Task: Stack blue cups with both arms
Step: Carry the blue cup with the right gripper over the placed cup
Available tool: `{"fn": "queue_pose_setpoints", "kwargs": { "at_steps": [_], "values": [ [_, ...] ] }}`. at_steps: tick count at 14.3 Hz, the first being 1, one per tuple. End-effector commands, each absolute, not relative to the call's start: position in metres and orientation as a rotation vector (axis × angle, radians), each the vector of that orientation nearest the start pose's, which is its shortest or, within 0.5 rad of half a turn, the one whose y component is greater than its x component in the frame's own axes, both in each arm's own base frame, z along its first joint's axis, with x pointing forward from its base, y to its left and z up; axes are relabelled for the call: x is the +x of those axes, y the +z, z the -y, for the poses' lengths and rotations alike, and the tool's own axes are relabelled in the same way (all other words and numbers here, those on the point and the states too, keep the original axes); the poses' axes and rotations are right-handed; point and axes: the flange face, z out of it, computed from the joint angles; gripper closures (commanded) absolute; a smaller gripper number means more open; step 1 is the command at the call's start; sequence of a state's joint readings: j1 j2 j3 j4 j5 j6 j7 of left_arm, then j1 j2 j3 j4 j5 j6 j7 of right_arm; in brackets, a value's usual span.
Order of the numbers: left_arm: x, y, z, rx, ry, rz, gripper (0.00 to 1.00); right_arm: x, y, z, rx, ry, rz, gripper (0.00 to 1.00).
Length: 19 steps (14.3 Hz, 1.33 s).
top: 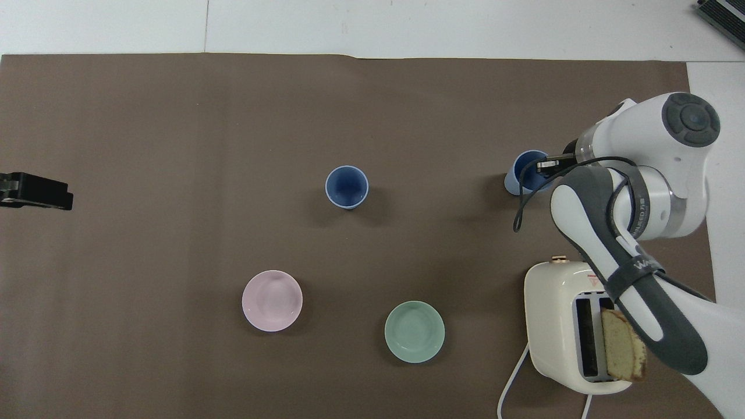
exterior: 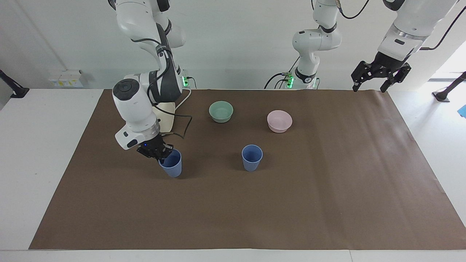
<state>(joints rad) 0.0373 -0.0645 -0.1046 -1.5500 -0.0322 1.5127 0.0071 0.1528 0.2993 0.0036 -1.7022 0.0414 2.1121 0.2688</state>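
One blue cup (exterior: 252, 157) stands upright on the brown mat near the table's middle; it also shows in the overhead view (top: 347, 186). My right gripper (exterior: 157, 153) is shut on the rim of the other blue cup (exterior: 172, 165), which tilts slightly a little above the mat toward the right arm's end. In the overhead view this cup (top: 522, 177) pokes out from under the right gripper (top: 550, 166). My left gripper (exterior: 369, 85) is open and empty, raised over the mat's corner at the left arm's end; the overhead view shows its tip (top: 41, 192).
A pale green bowl (exterior: 221, 111) and a pink bowl (exterior: 279, 120) sit nearer to the robots than the standing cup. A cream toaster (top: 559, 314) with a bread slice (top: 623, 349) stands under the right arm, its cable trailing.
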Motion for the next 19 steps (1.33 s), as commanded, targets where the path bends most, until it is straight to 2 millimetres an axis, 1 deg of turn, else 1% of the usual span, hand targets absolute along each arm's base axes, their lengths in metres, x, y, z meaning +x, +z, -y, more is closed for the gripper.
{"fn": "queue_pose_setpoints", "kwargs": {
  "at_steps": [1, 2, 3, 4, 5, 6, 7, 10, 12, 14, 17, 19],
  "values": [
    [0.521, 0.673, 0.037, -3.176, -0.061, -0.096, 0.0, 0.649, 0.465, -0.137, -2.976, -0.14, -0.32, 1.0],
    [0.52, 0.673, 0.037, -3.175, -0.061, -0.098, 0.0, 0.648, 0.478, -0.153, -2.955, -0.142, -0.341, 1.0],
    [0.519, 0.673, 0.037, -3.174, -0.061, -0.103, 0.0, 0.645, 0.486, -0.171, -2.948, -0.147, -0.37, 1.0],
    [0.518, 0.674, 0.037, -3.174, -0.061, -0.103, 0.0, 0.64, 0.489, -0.191, -2.949, -0.149, -0.385, 1.0],
    [0.518, 0.673, 0.037, -3.174, -0.059, -0.103, 0.0, 0.63, 0.489, -0.223, -2.951, -0.143, -0.366, 1.0],
    [0.517, 0.674, 0.037, -3.173, -0.061, -0.103, 0.0, 0.624, 0.494, -0.244, -2.948, -0.155, -0.352, 1.0],
    [0.517, 0.674, 0.037, -3.173, -0.061, -0.103, 0.0, 0.62, 0.502, -0.259, -2.942, -0.174, -0.334, 1.0],
    [0.518, 0.672, 0.036, -3.174, -0.054, -0.1, 0.0, 0.61, 0.51, -0.292, -2.925, -0.199, -0.278, 1.0],
    [0.517, 0.668, 0.036, -3.174, -0.044, -0.097, 0.0, 0.602, 0.512, -0.308, -2.918, -0.195, -0.243, 1.0],
    [0.517, 0.668, 0.036, -3.174, -0.044, -0.1, 0.0, 0.599, 0.512, -0.314, -2.903, -0.188, -0.234, 1.0],
    [0.517, 0.668, 0.036, -3.174, -0.044, -0.1, 0.0, 0.591, 0.513, -0.33, -2.895, -0.176, -0.193, 1.0],
    [0.515, 0.668, 0.037, -3.173, -0.042, -0.102, 0.0, 0.593, 0.505, -0.343, -2.863, -0.216, -0.179, 1.0]
  ]
}}
